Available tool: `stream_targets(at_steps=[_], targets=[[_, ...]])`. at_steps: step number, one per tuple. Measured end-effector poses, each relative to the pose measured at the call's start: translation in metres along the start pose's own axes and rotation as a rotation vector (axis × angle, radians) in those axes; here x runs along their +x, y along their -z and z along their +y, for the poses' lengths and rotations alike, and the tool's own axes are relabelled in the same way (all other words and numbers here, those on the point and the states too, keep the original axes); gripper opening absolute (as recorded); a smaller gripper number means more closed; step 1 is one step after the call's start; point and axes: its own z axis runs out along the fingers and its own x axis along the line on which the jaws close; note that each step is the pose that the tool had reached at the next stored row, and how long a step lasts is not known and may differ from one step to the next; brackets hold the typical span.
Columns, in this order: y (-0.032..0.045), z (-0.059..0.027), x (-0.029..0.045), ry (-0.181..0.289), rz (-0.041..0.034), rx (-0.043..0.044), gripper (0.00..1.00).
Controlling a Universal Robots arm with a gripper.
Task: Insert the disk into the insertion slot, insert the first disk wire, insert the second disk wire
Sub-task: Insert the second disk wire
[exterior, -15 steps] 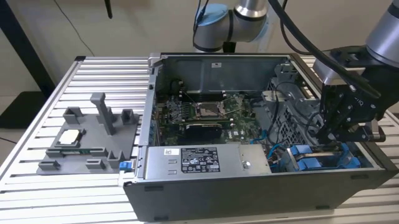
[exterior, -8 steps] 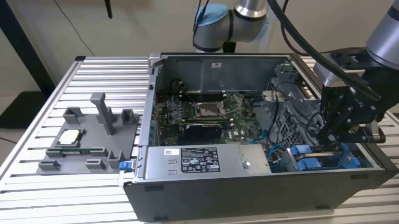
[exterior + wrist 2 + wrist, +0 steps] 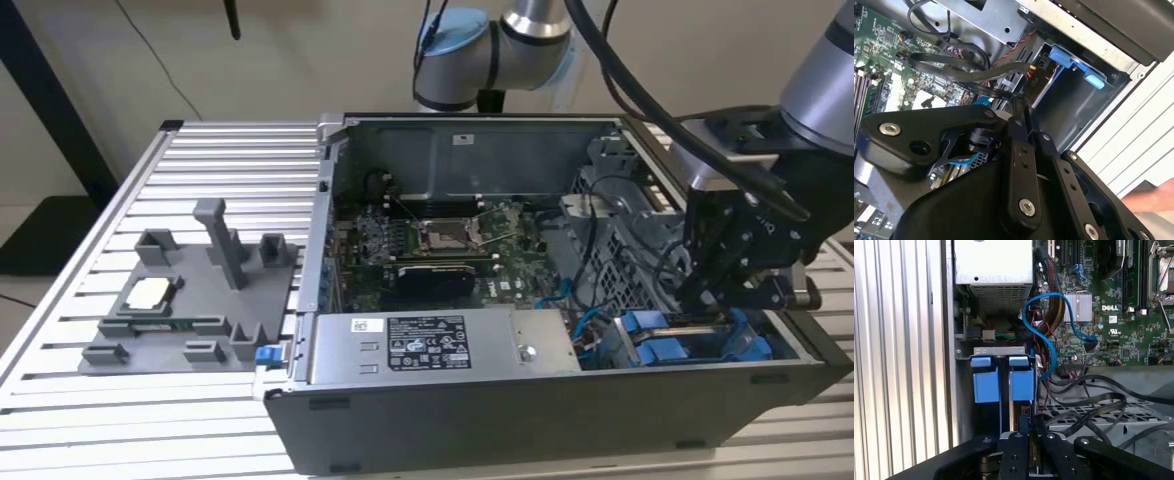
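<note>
My gripper [image 3: 690,312] reaches down into the open computer case at the exterior view's right, beside the drive bay. The disk's blue carrier frame [image 3: 986,382] [image 3: 654,340] sits in the insertion slot [image 3: 999,350], its two blue tabs side by side; the disk's body is hidden. In both wrist views the fingers [image 3: 1018,112] [image 3: 1021,432] stand close together. A flat black disk wire [image 3: 954,67] [image 3: 1094,400] loops over and ends at their tips. The bay's grey wall [image 3: 1069,115] and a blue rail tab [image 3: 1069,56] lie just beyond.
A silver power-supply box [image 3: 427,345] lies along the case front. Behind it is the motherboard [image 3: 441,245], and a blue cable [image 3: 1054,297] arcs from it toward the bay. A perforated cage wall [image 3: 627,250] stands near the arm. A grey fixture [image 3: 187,300] rests on the slatted table.
</note>
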Motion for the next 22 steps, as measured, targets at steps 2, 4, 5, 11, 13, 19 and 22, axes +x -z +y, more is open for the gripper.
stream_targets(at_steps=[2, 4, 5, 11, 13, 19, 22], targets=[[-0.0012, 0.0000, 0.0001, 0.000, 0.0001, 0.0000, 0.16], [-0.0022, 0.0000, 0.0001, 0.000, 0.0001, 0.0000, 0.16], [-0.0026, 0.0000, 0.0001, 0.000, 0.0001, 0.0000, 0.16], [-0.0055, 0.0000, 0.0003, 0.000, -0.0004, 0.0000, 0.16], [-0.0068, -0.0001, 0.0004, 0.000, 0.0001, 0.0001, 0.16], [-0.0087, -0.0001, 0.0004, 0.000, 0.0000, 0.0000, 0.24], [-0.0028, 0.0000, 0.0001, 0.000, -0.0024, -0.0003, 0.24]])
